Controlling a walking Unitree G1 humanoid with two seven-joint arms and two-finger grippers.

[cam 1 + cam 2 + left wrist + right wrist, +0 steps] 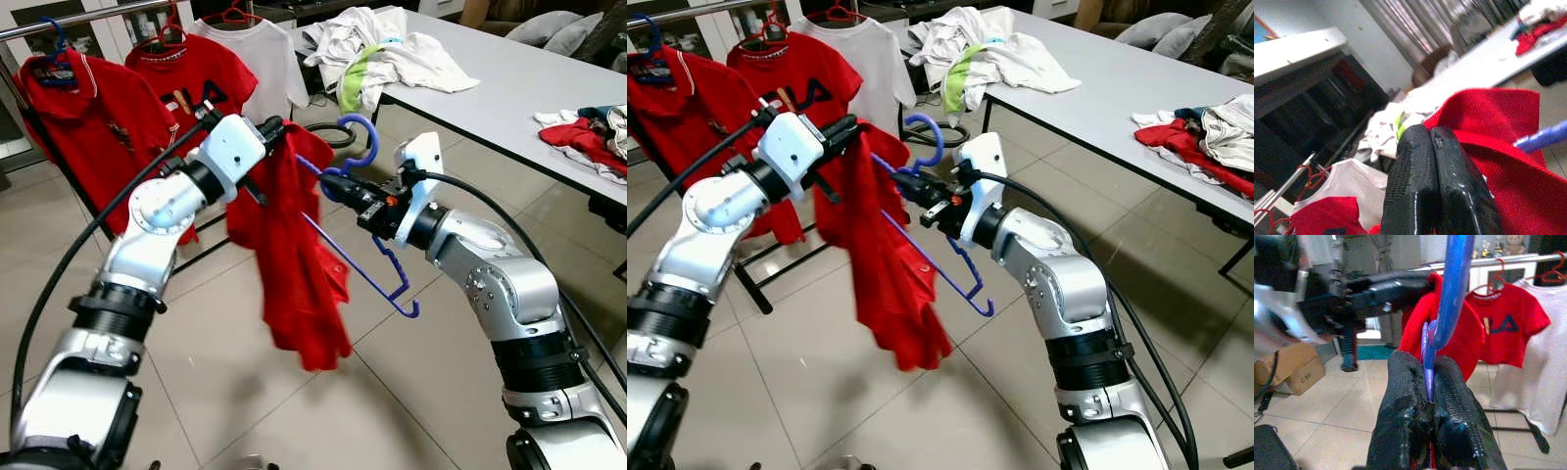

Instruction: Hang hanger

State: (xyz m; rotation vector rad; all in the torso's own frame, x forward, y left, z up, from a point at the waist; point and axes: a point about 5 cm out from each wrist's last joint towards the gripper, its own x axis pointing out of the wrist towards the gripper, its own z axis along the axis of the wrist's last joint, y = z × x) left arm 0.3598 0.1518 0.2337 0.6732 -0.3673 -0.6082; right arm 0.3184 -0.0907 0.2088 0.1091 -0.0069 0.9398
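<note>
- Glossy beige tiled floor (pixel 411 392), pretty reflective.
- Long white bench (pixel 519 88) on the right, heaps of crumpled clothes (pixel 377 49) on it.
- Metal clothes rail (pixel 88 20) behind, red and white shirts (pixel 196 73) hanging.

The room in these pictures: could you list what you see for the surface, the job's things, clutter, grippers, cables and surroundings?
Surface: tiled floor; white table.
Job's things: blue hanger partly inside a red shirt; rail of hung shirts.
Clutter: clothes pile; folded clothes.
Grippers: left tool shut on the shirt; right tool shut on the hanger's neck.
Cables: black cable along each arm.
Surroundings: cardboard box.
</note>
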